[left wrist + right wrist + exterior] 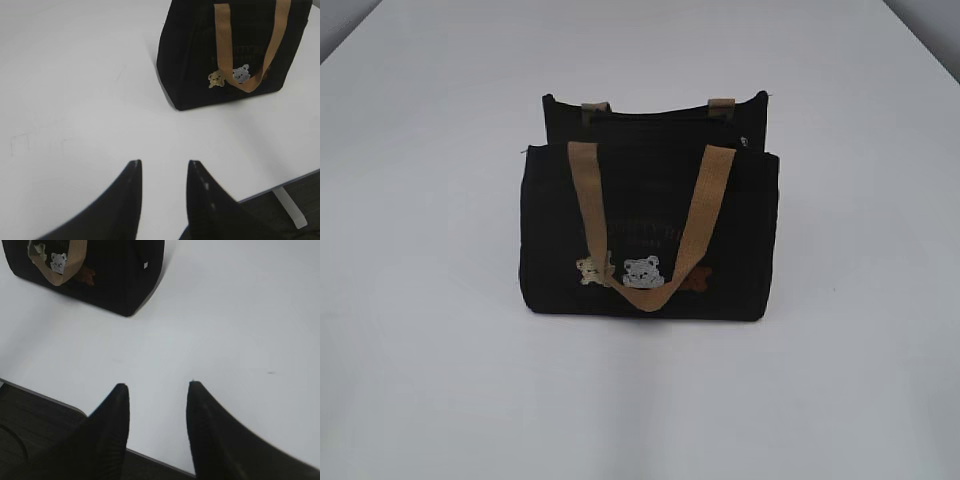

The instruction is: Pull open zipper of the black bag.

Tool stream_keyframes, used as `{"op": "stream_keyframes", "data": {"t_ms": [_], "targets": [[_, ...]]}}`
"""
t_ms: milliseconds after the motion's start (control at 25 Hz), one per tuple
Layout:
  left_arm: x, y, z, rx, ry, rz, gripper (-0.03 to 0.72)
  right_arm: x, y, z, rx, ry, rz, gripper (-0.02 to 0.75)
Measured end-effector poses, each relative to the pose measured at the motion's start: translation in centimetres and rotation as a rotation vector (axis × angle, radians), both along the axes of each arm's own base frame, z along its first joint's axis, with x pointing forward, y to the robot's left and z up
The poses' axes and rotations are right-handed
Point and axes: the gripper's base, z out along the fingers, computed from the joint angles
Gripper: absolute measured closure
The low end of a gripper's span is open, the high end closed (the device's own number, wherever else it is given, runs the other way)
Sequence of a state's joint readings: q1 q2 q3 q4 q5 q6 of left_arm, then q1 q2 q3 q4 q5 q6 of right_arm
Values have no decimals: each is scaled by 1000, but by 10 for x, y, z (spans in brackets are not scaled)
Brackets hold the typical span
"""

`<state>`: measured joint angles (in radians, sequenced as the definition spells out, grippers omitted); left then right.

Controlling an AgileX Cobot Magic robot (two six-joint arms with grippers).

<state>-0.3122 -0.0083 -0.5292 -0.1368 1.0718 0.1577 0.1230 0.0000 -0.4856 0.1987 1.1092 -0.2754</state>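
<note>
The black bag (pixel 650 235) stands upright in the middle of the white table, its tan straps (pixel 705 215) hanging down the front over small bear patches (pixel 642 271). A thin dark zipper (pixel 650 113) line runs along the top opening; its pull is too small to make out. Neither gripper shows in the exterior view. My left gripper (pixel 165 162) is open with nothing between its fingers, well short of the bag (pixel 195 55) at its upper right. My right gripper (pixel 158 385) also stands open and empty, with the bag (pixel 115 275) far off at its upper left.
The white table (pixel 430 380) spreads out on all sides of the bag. Its near edge (pixel 280 185) shows in the left wrist view with a pale table leg (pixel 290 207) below it. In the right wrist view the edge (pixel 45 397) borders dark floor.
</note>
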Motion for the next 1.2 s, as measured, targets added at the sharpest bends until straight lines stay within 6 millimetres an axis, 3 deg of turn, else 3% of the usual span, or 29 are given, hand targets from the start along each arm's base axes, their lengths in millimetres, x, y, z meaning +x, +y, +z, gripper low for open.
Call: {"op": "stream_keyframes", "data": {"t_ms": [200, 560, 840, 1200], "targets": [[0, 0, 0, -2, -5, 2, 455, -1, 0, 0, 12, -5, -9, 488], [0, 0, 0, -2, -5, 4, 455, 2, 0, 0, 12, 18, -11, 496], [3, -3, 0, -1, -6, 299, 455, 0, 1, 0, 21, -4, -97, 496], [3, -3, 0, -1, -7, 293, 455, 0, 3, 1, 39, -3, -88, 496]]}}
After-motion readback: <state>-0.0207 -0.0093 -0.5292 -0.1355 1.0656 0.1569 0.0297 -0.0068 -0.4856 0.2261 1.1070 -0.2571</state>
